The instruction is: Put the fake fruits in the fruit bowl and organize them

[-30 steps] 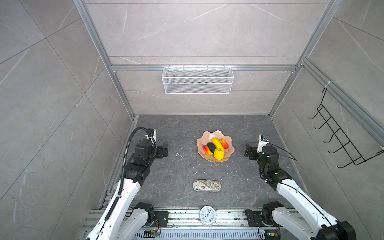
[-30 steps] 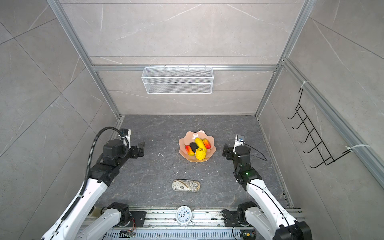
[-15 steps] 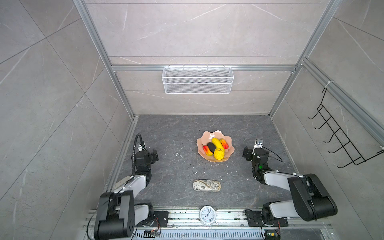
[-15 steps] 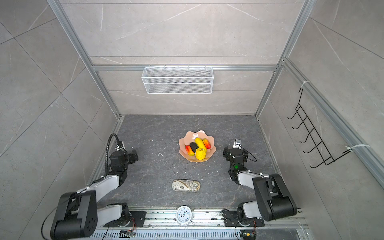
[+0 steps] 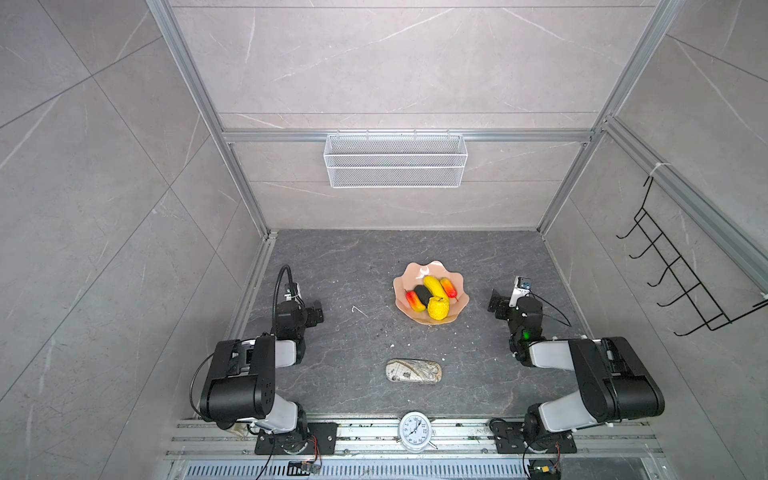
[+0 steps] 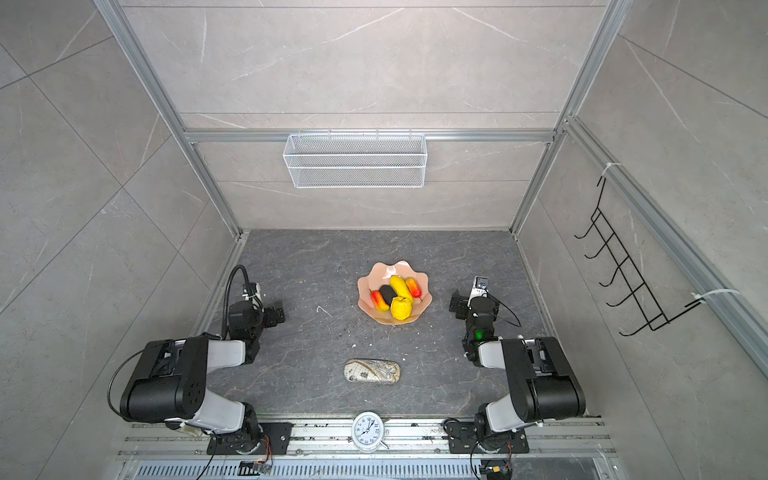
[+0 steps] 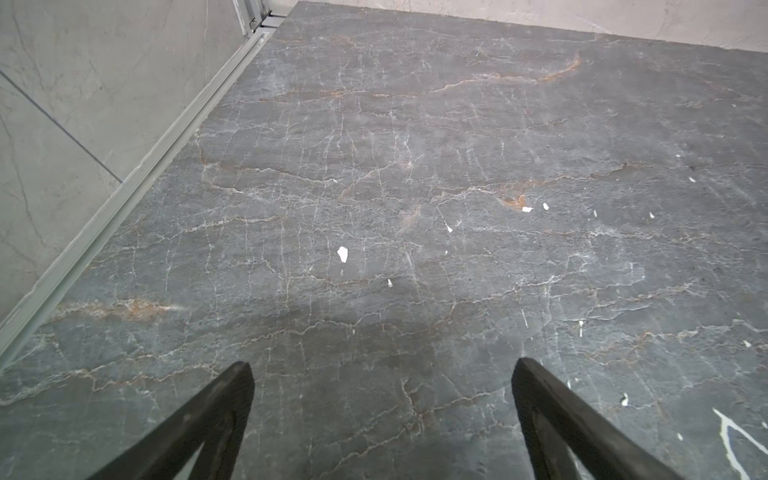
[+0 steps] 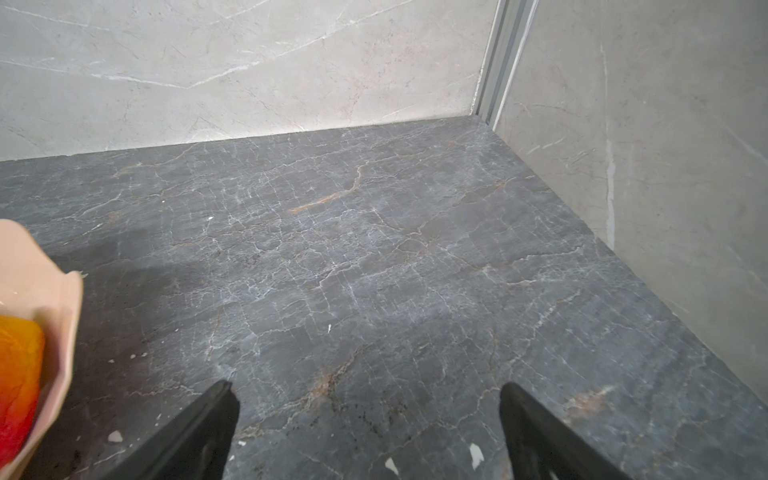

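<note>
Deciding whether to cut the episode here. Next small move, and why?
Probably none: stop here. The bumpy yellow fruit, long yellow fruit, black fruit and both red-yellow fruits all lie in the peach-pink bowl, and the left tool and right tool are open, empty, clear of it.

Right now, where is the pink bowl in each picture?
In a top view: the bowl sits a little right of middle.
In a top view: the bowl sits near the middle.
Left wrist: not in it.
Right wrist: only a slice, cut off by the picture's edge.
Shared landmark: the red-orange fruit inside it, seen in all but the left wrist.
</note>
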Robot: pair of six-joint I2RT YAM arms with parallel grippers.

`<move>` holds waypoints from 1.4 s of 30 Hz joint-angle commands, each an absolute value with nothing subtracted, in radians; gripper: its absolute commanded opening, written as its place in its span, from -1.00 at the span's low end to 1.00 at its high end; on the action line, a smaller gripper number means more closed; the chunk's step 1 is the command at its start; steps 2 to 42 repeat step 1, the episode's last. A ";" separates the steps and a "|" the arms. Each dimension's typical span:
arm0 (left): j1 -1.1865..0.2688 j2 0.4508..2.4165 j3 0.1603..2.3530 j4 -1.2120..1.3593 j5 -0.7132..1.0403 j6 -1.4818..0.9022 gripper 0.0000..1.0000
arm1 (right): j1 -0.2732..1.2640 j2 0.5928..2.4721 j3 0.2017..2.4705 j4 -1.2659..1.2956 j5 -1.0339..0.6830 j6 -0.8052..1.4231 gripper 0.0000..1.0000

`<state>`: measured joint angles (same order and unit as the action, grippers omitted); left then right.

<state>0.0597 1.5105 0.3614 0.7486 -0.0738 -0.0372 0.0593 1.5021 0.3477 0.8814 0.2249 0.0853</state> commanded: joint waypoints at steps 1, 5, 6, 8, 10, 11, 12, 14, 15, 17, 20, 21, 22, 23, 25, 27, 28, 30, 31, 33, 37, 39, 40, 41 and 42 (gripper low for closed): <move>0.059 1.496 0.377 0.812 -0.060 -0.018 1.00 | 0.068 1.511 0.334 0.924 0.208 0.068 0.99; 0.059 1.496 0.377 0.812 -0.060 -0.018 1.00 | 0.068 1.511 0.334 0.924 0.208 0.068 0.99; 0.059 1.496 0.377 0.812 -0.060 -0.018 1.00 | 0.068 1.511 0.334 0.924 0.208 0.068 0.99; 0.059 1.496 0.377 0.812 -0.060 -0.018 1.00 | 0.068 1.511 0.334 0.924 0.208 0.068 0.99; 0.059 1.496 0.377 0.812 -0.060 -0.018 1.00 | 0.068 1.511 0.334 0.924 0.208 0.068 0.99; 0.059 1.496 0.377 0.812 -0.060 -0.018 1.00 | 0.068 1.511 0.334 0.924 0.208 0.068 0.99; 0.059 1.496 0.377 0.812 -0.060 -0.018 1.00 | 0.068 1.511 0.334 0.924 0.208 0.068 0.99; 0.059 1.496 0.377 0.812 -0.060 -0.018 1.00 | 0.068 1.511 0.334 0.924 0.208 0.068 0.99; 0.059 1.496 0.377 0.812 -0.060 -0.018 1.00 | 0.068 1.511 0.334 0.924 0.208 0.068 0.99; 0.059 1.496 0.377 0.812 -0.060 -0.018 1.00 | 0.068 1.511 0.334 0.924 0.208 0.068 0.99; 0.059 1.496 0.377 0.812 -0.060 -0.018 1.00 | 0.068 1.511 0.334 0.924 0.208 0.068 0.99; 0.059 1.496 0.377 0.812 -0.060 -0.018 1.00 | 0.068 1.511 0.334 0.924 0.208 0.068 0.99; 0.059 1.496 0.377 0.812 -0.060 -0.018 1.00 | 0.068 1.511 0.334 0.924 0.208 0.068 0.99; 0.059 1.496 0.377 0.812 -0.060 -0.018 1.00 | 0.068 1.511 0.334 0.924 0.208 0.068 0.99; 0.059 1.496 0.377 0.812 -0.060 -0.018 1.00 | 0.068 1.511 0.334 0.924 0.208 0.068 0.99; 0.059 1.496 0.377 0.812 -0.060 -0.018 1.00 | 0.068 1.511 0.334 0.924 0.208 0.068 0.99; 0.059 1.496 0.377 0.812 -0.060 -0.018 1.00 | 0.068 1.511 0.334 0.924 0.208 0.068 0.99; 0.059 1.496 0.377 0.812 -0.060 -0.018 1.00 | 0.068 1.511 0.334 0.924 0.208 0.068 0.99; 0.059 1.496 0.377 0.812 -0.060 -0.018 1.00 | 0.068 1.511 0.334 0.924 0.208 0.068 0.99; 0.059 1.496 0.377 0.812 -0.060 -0.018 1.00 | 0.068 1.511 0.334 0.924 0.208 0.068 0.99; 0.059 1.496 0.377 0.812 -0.060 -0.018 1.00 | 0.068 1.511 0.334 0.924 0.208 0.068 0.99; 0.059 1.496 0.377 0.812 -0.060 -0.018 1.00 | 0.068 1.511 0.334 0.924 0.208 0.068 0.99; 0.059 1.496 0.377 0.812 -0.060 -0.018 1.00 | 0.068 1.511 0.334 0.924 0.208 0.068 0.99; 0.059 1.496 0.377 0.812 -0.060 -0.018 1.00 | 0.068 1.511 0.334 0.924 0.208 0.068 0.99; 0.059 1.496 0.377 0.812 -0.060 -0.018 1.00 | 0.068 1.511 0.334 0.924 0.208 0.068 0.99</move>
